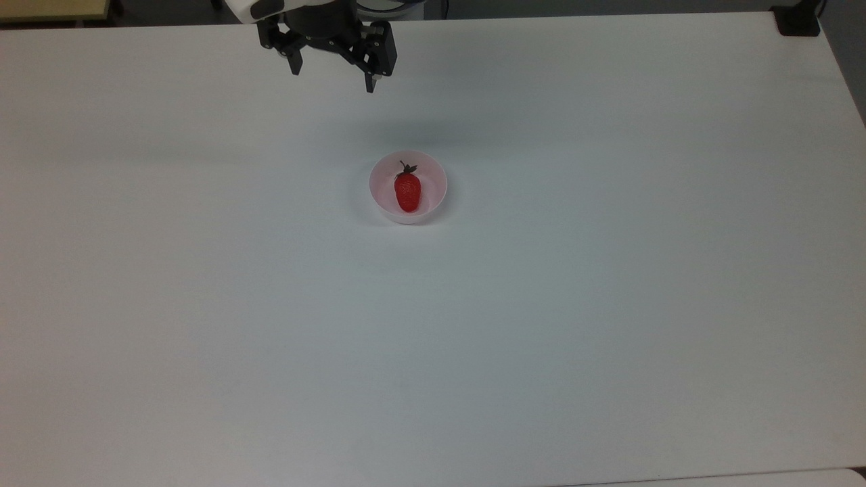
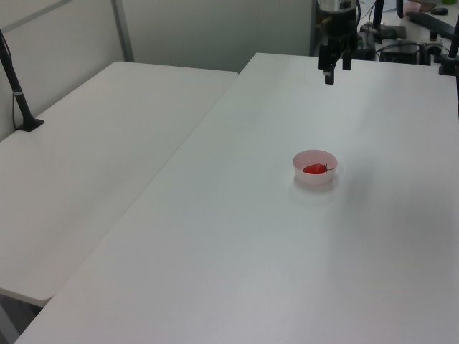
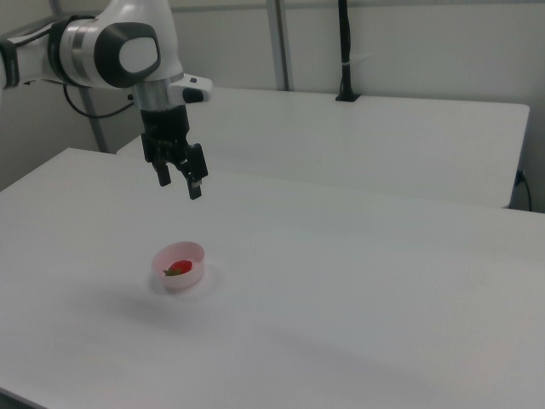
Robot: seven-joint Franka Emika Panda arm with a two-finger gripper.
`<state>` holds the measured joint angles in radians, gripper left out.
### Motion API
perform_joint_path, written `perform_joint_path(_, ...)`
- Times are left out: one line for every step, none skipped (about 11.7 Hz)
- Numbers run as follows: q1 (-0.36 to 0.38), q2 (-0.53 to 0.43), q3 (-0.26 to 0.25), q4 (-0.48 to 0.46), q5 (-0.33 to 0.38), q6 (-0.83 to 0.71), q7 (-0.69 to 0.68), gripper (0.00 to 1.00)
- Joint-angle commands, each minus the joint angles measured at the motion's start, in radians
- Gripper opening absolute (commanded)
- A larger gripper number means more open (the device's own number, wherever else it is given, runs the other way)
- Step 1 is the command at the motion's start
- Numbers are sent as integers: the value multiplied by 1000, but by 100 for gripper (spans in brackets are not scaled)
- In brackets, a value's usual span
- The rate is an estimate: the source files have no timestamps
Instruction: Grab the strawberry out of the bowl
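Nearest us lies the bare white table [image 1: 433, 352], and near its middle we find the pale pink bowl [image 1: 433, 177] with the strawberry [image 1: 407, 192] lying inside it, its red body toward the top view's bottom and its dark cap and stem toward the top view's top. The bowl stands alone, well apart from every table edge. Above the table's far side in the top view we see the gripper [image 1: 333, 80] hanging in the air with its two fingers spread wide and nothing between them. In the right view the gripper [image 3: 178, 188] hovers above the bowl [image 3: 191, 271], apart from it, while a second white table [image 3: 409, 136] stands behind.
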<state>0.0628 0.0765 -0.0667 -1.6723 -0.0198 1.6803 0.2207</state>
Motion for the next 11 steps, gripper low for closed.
perform_joint_path(14,25,-13,20,-32,14,-12,100)
perform_joint_path(14,28,-15,22,-32,16,-12,100)
perform_joint_path(14,28,-15,22,-32,18,-12,100)
perform_joint_path(14,28,-15,22,-32,28,-12,100)
perform_joint_path(14,29,-15,22,-32,30,-12,100)
perform_joint_path(11,29,-16,22,-32,32,-12,100)
perform_joint_path(-3,29,-16,23,-32,33,-14,100)
perform_joint_path(-20,29,-16,45,-32,47,-14,100)
perform_joint_path(-37,29,-16,49,-31,61,-15,100)
perform_joint_path(-35,35,-16,51,-31,67,-15,100)
perform_joint_path(-37,36,-16,51,-31,68,-15,100)
